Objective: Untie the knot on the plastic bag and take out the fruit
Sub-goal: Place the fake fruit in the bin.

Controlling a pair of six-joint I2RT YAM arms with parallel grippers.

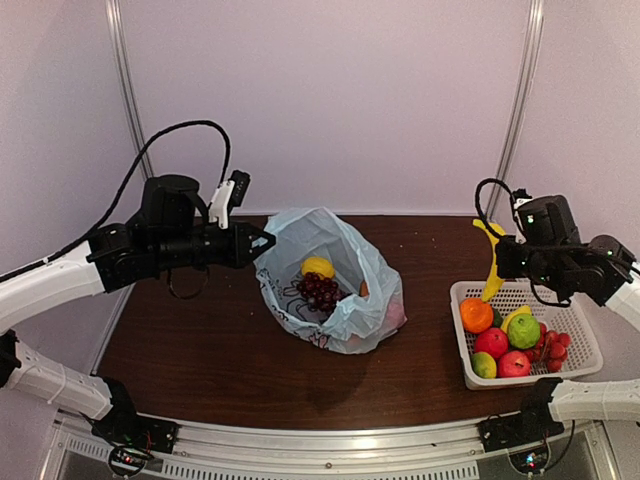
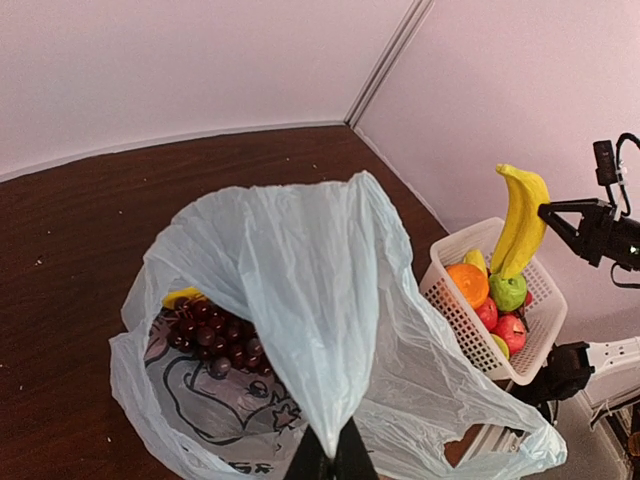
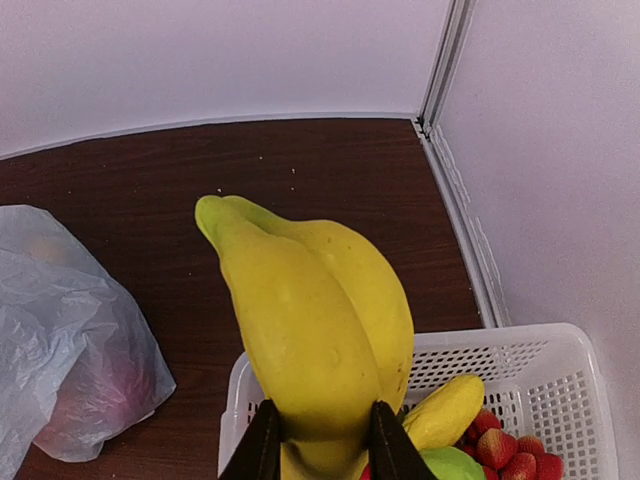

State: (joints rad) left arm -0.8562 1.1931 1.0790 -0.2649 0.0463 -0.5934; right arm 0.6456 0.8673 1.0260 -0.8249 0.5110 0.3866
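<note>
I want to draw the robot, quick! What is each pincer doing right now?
Left pincer: closed, pinching the rim of the plastic bag.
Right pincer: closed on the banana.

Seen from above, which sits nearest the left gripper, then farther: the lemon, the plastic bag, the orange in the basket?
1. plastic bag, pinched in the left gripper itself.
2. lemon, inside the bag, just to its right.
3. orange, in the white basket at the far right.

Bright, even light from above; soft shadow near the bag (image 1: pixel 330 240) on the table (image 1: pixel 200 340); top view slightly soft, wrist views wide-angle.
</note>
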